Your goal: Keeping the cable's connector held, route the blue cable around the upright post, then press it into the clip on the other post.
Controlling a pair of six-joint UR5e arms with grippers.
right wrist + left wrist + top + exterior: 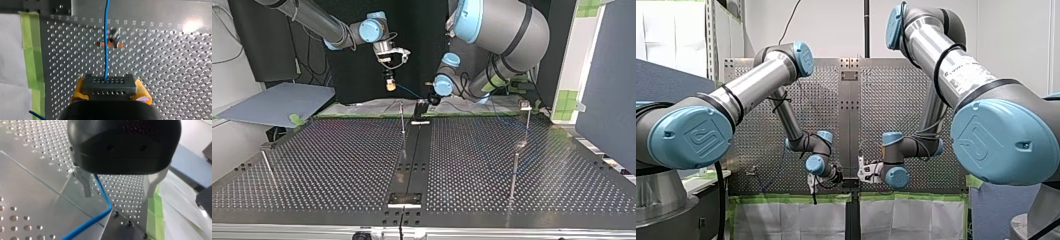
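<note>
My right gripper [109,98] has its yellow pads shut on a dark grey connector block [108,86]. The blue cable [106,50] runs straight out of the block, ahead of the fingers, past a small fixture with orange parts [109,44] on the plate. In the top view this gripper [390,85] hangs above the table's far edge. My left gripper [118,188] is open, its metal fingers [86,187] wide apart. The blue cable [102,192] passes loosely between them and bends sharply just beyond. A thin upright post [402,117] stands near both grippers.
More thin posts stand on the perforated table [337,165]: one with a small head [527,117] at the top view's right, one [513,175] nearer the camera, one [267,167] at the left. Green tape [152,215] edges the plate. Bare metal plate borders, meeting at a seam, lie under my left gripper.
</note>
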